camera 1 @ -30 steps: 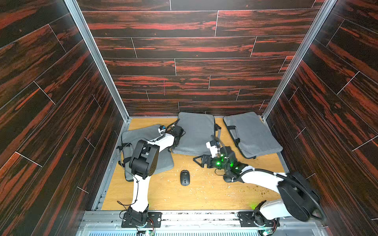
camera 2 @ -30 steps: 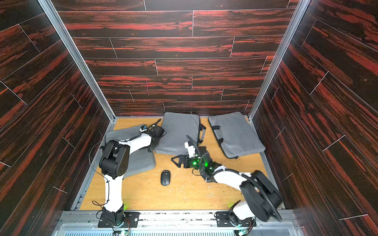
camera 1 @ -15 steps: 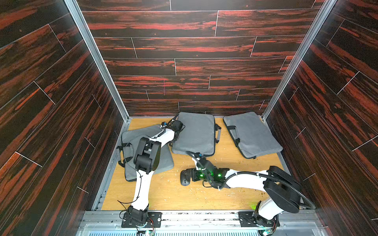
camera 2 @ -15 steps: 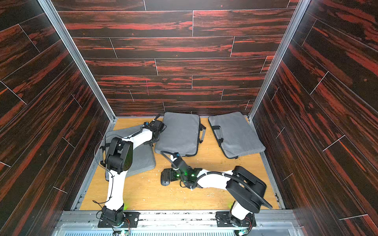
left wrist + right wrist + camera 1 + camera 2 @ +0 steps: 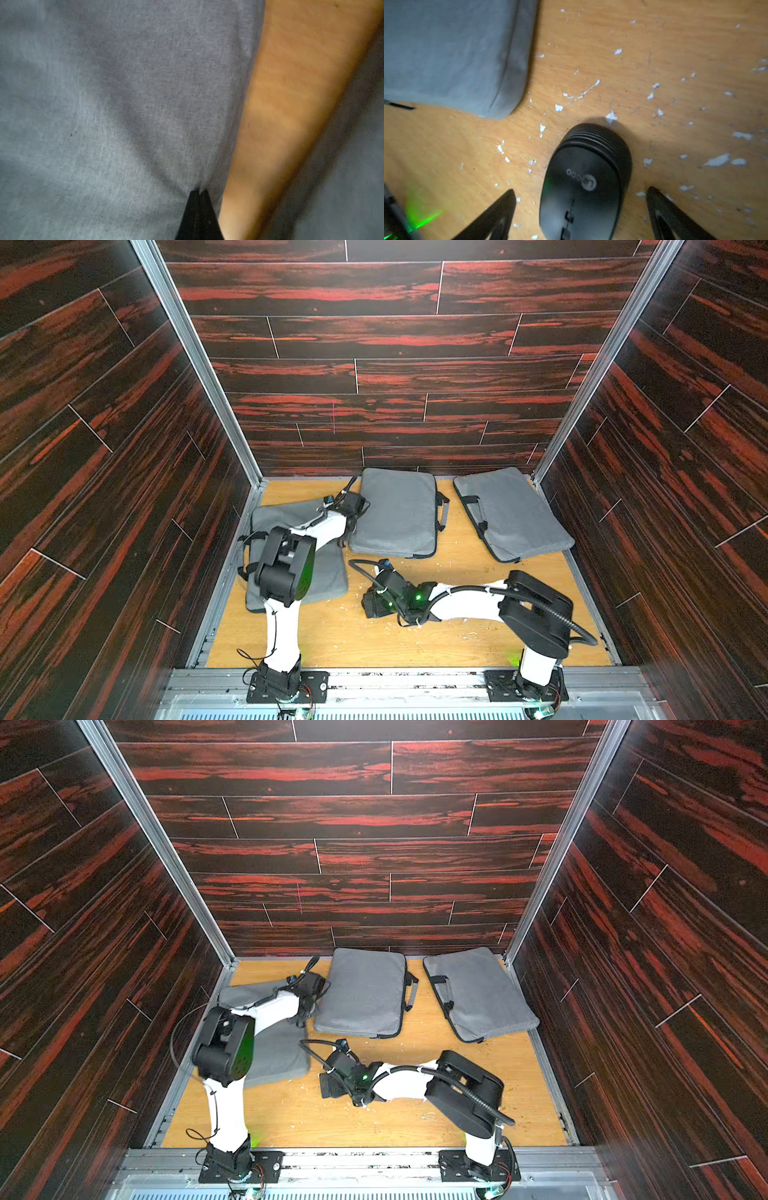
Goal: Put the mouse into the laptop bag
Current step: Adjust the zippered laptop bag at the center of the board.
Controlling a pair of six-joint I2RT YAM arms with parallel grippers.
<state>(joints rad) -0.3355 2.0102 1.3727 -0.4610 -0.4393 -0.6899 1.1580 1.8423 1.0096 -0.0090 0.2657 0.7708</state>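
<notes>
Three bags are laid on the table: the left bag, a middle bag and a right bag. The left gripper is seen clenched on the fabric at the left bag's edge, beside the strip of table between it and the middle bag. The mouse is located on the table near the left bag's corner, outside every bag, between the spread fingers of the right gripper, with no contact made.
</notes>
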